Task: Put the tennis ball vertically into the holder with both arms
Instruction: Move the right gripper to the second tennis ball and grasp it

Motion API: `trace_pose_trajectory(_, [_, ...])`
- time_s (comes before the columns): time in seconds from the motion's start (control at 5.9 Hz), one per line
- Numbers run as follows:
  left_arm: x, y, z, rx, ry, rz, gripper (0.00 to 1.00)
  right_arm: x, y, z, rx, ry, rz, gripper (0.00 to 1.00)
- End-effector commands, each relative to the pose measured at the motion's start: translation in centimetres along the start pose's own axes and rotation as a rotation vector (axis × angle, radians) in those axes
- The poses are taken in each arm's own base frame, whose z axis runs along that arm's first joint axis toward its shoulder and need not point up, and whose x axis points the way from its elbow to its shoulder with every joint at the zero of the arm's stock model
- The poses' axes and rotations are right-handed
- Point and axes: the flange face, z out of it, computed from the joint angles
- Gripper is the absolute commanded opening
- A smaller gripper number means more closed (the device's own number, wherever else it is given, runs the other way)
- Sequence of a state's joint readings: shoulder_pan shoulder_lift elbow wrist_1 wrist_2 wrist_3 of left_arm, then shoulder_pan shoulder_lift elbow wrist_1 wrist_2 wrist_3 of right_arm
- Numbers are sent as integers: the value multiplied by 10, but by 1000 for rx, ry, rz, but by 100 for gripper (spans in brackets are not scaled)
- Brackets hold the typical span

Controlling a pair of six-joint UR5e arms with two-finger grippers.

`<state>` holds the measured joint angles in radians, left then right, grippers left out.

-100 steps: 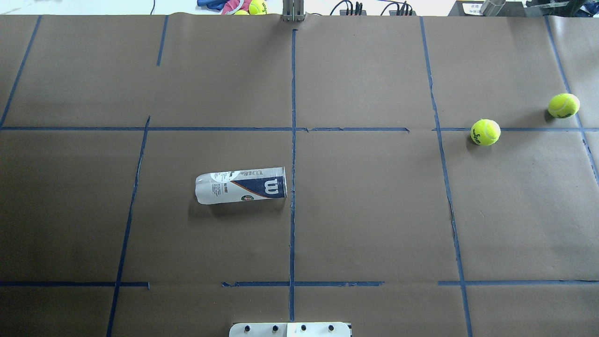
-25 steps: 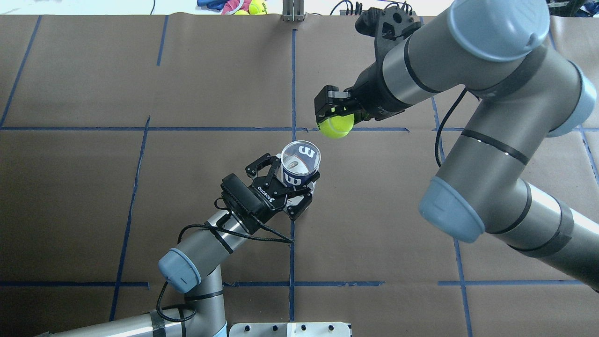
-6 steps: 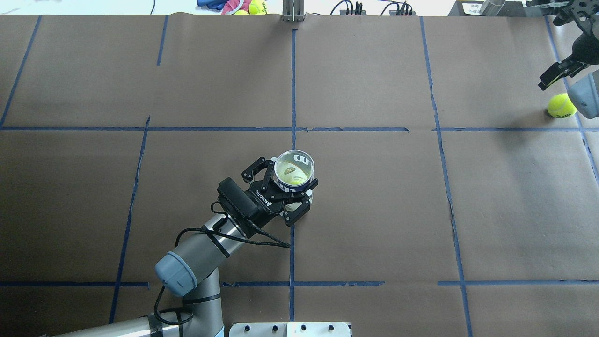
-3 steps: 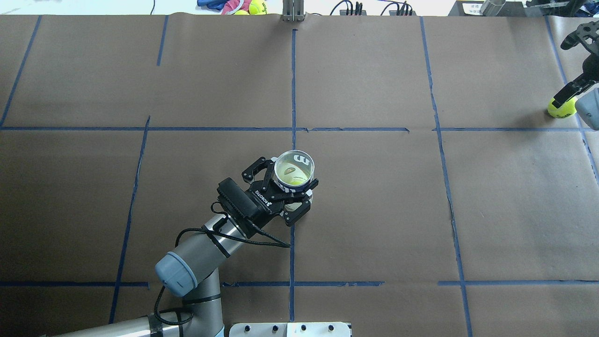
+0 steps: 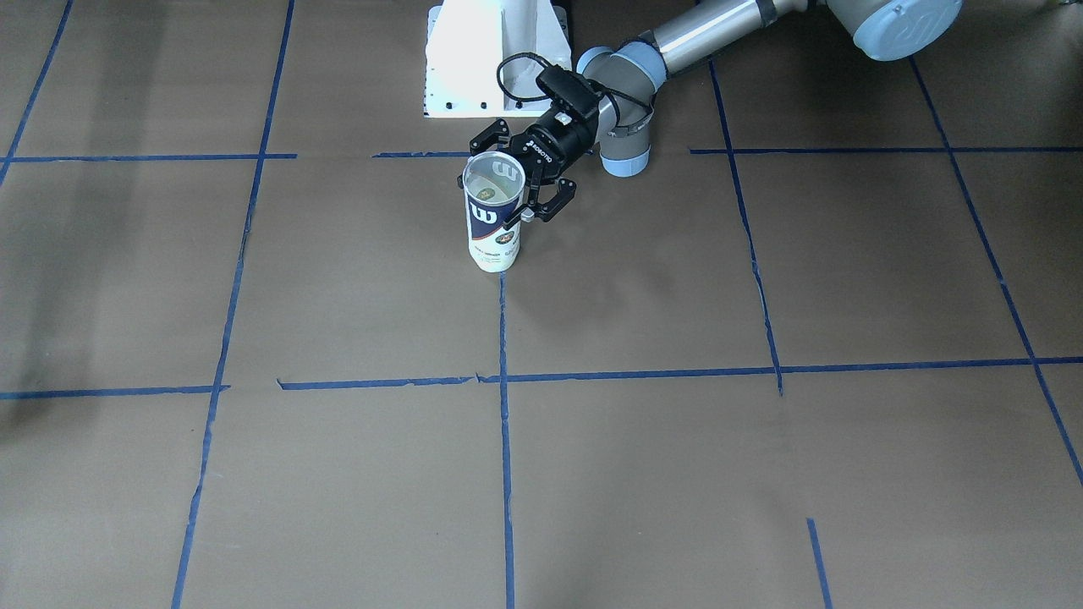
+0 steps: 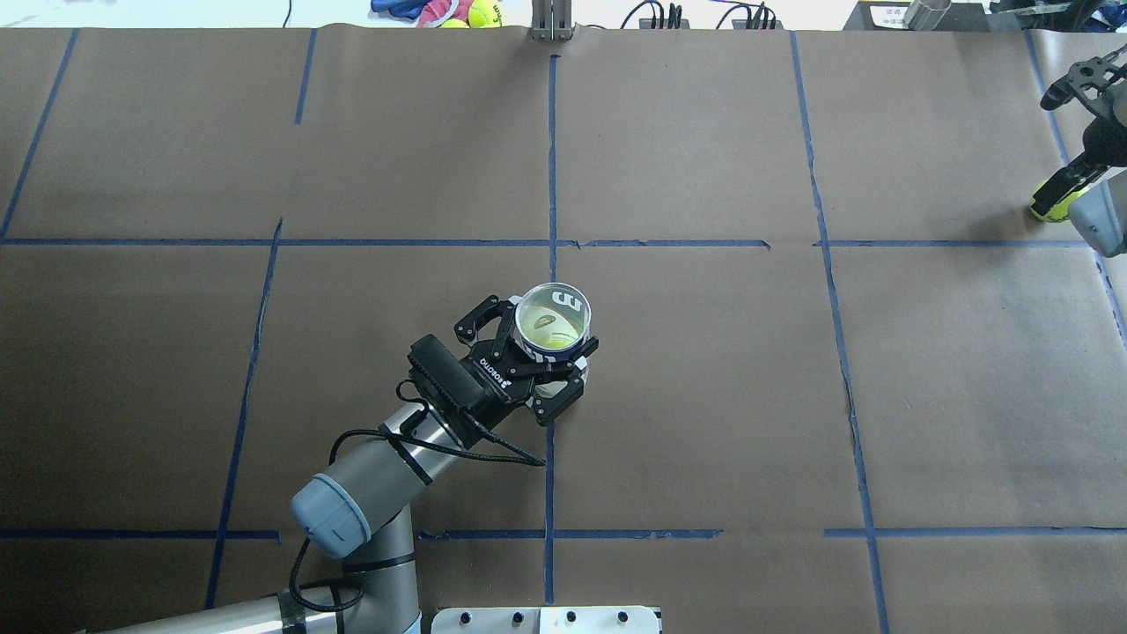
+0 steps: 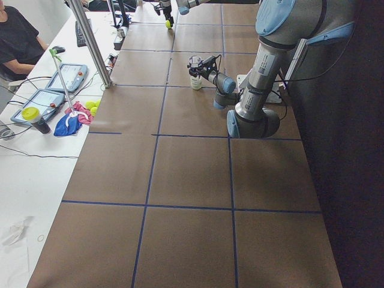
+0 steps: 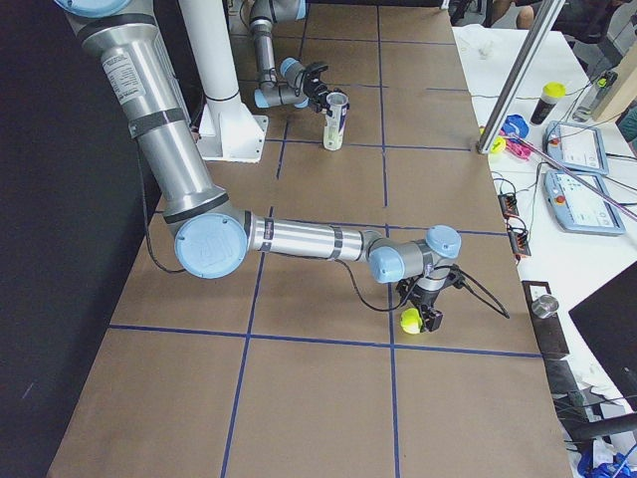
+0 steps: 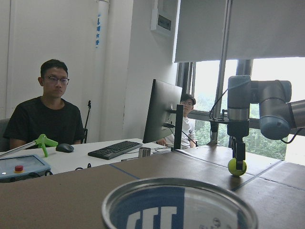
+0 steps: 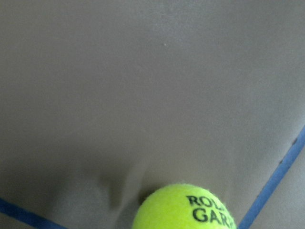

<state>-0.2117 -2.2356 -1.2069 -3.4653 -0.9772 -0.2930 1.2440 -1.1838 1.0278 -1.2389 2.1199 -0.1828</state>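
The holder (image 6: 553,319) stands upright near the table's centre, mouth up, and also shows in the front view (image 5: 492,222). My left gripper (image 6: 546,357) is shut around its upper part. A tennis ball (image 6: 550,329) lies inside it, seen through the mouth. A second tennis ball (image 6: 1049,209) rests on the table at the far right. My right gripper (image 6: 1061,189) is right over it, fingers down and open. The right side view shows this ball (image 8: 409,321) on the paper at the fingertips. The right wrist view shows the ball (image 10: 183,209).
The white pedestal base (image 5: 491,59) stands behind the holder on the robot's side. A metal post (image 6: 552,22) stands at the far edge. More balls and cloth (image 6: 458,11) lie beyond it. Operators sit at a desk (image 9: 55,114). Blue tape lines cross the brown paper.
My right gripper, which earlier carried a ball to the holder, has come down closer over the far-right ball. That carried ball now lies in the holder. The left arm has moved in to the holder.
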Motion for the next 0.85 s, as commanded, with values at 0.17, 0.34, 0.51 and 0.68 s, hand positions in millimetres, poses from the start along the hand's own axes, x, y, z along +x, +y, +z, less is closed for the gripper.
trace_pose_trajectory(0.17, [0, 1, 0, -1, 0, 1, 89, -19, -25, -39, 70, 10, -40, 1])
trace_pose_trajectory(0.34, [0, 1, 0, -1, 0, 1, 89, -51, -42, -119, 115, -42, -27, 0])
trace_pose_trajectory(0.51, [0, 1, 0, -1, 0, 1, 89, -115, -43, -212, 125, -60, -22, 0])
trace_pose_trajectory(0.68, [0, 1, 0, -1, 0, 1, 89, -200, -38, -267, 159, -116, 46, 0])
